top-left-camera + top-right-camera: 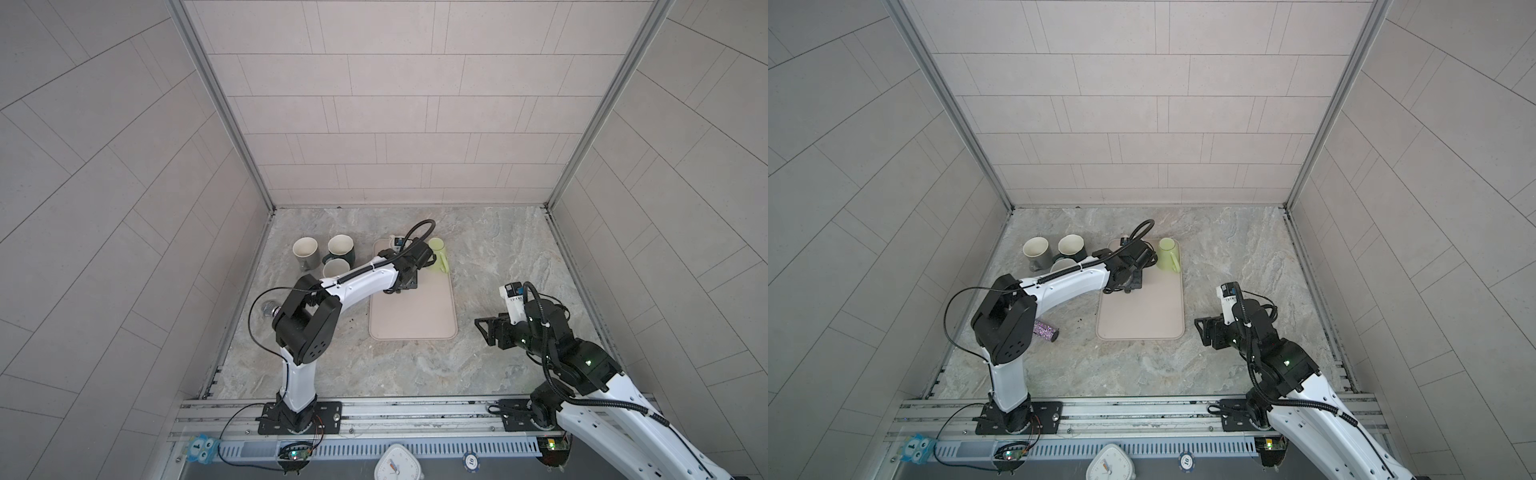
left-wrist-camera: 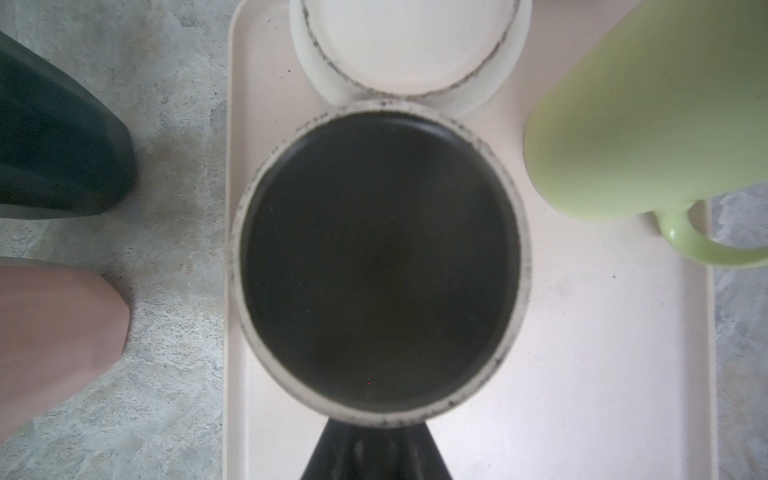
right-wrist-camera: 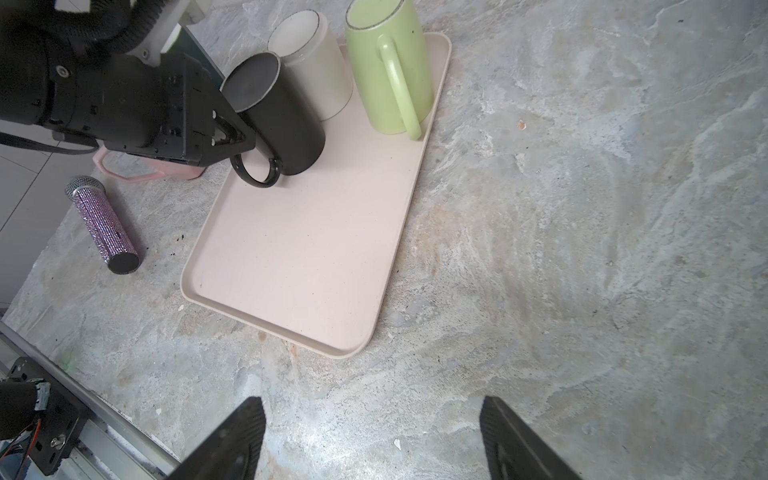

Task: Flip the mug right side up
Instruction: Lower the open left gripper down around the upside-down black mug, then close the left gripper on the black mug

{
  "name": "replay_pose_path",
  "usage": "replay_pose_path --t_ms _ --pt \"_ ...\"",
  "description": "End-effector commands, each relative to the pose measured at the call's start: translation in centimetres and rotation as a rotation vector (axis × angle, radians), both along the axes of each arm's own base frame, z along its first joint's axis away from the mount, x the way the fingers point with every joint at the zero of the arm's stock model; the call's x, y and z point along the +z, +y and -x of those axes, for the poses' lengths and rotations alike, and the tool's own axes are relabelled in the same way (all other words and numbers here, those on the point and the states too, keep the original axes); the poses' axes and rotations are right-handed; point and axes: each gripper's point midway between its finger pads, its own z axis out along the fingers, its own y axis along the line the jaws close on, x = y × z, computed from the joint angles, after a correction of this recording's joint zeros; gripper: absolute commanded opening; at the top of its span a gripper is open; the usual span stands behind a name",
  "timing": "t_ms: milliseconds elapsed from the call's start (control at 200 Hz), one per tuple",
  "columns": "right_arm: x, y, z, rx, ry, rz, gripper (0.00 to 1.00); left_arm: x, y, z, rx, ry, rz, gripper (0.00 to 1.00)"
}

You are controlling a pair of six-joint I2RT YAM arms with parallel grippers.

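The black mug (image 3: 286,124) stood upside down, base up, on the upper left part of the pink tray (image 3: 291,270). That put it in the upper left of the right wrist frame. Its ring handle hung toward the lower left. In the left wrist view its round dark base filled the middle of the frame.

The left pincer (image 3: 239,143) reached in from the upper left. Its jaws were drawn narrow about the top of the handle, where it met the mug's wall. In the left wrist view its fingers (image 2: 332,457) showed close together at the bottom edge, just under the rim of the base.

A white mug (image 3: 316,70) stood against the black one, also base up. A green mug (image 3: 386,70) stood inverted in the tray's upper right corner, close beside the white one.

In both top views the left arm hid the black mug. Left of the tray in a top view, three mugs (image 1: 334,268) stood mouth up in a cluster on the marble worktop (image 3: 582,208). A glittery purple microphone (image 3: 104,224) lay on the worktop beside the tray's left edge.

The right pincer (image 3: 372,436) was spread wide and held nothing. It was over bare worktop, just right of the tray's lower right corner in a top view (image 1: 482,328).
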Motion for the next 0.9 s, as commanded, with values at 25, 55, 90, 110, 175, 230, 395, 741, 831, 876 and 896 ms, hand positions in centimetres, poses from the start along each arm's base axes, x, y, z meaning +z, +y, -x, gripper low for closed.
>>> replay_pose_path --t_ms 25,55,90,110,175,230,395,741,831,876,896 --pt "-0.5 -0.4 0.1 -0.010 0.012 0.015 0.82 0.4 1.2 0.4 0.002 0.017 -0.039 0.19" --pt "-0.5 -0.3 0.1 -0.010 0.011 0.014 0.82 0.4 1.3 0.3 0.004 0.017 -0.047 0.19" --pt "-0.5 -0.3 0.1 -0.010 0.011 0.012 0.82 0.3 1.5 0.4 0.003 0.019 -0.058 0.19" --pt "-0.5 -0.3 0.1 -0.010 0.010 0.012 0.82 0.3 1.5 0.3 0.003 0.019 -0.060 0.19" --pt "-0.5 -0.3 0.1 -0.010 0.011 0.013 0.82 0.2 1.6 0.3 0.003 0.019 -0.061 0.19" --pt "-0.5 -0.3 0.1 -0.010 0.010 0.013 0.82 0.1 1.6 0.2 0.003 0.021 -0.059 0.19" --pt "-0.5 -0.3 0.0 -0.012 0.013 0.012 0.83 -0.2 1.5 0.0 -0.006 0.024 -0.063 0.21" --pt "-0.6 -0.3 0.0 -0.017 0.015 0.016 0.83 -0.3 1.6 -0.4 -0.006 0.031 -0.058 0.23" --pt "-0.6 -0.4 -0.1 -0.018 0.015 0.015 0.83 -0.4 1.6 -0.5 -0.013 0.038 -0.058 0.23" --pt "-0.6 -0.3 0.0 -0.017 0.018 0.017 0.83 -0.3 1.6 -0.6 -0.013 0.038 -0.060 0.24" --pt "-0.6 -0.3 -0.1 -0.017 0.018 0.017 0.83 -0.3 1.6 -0.6 -0.014 0.038 -0.061 0.25"
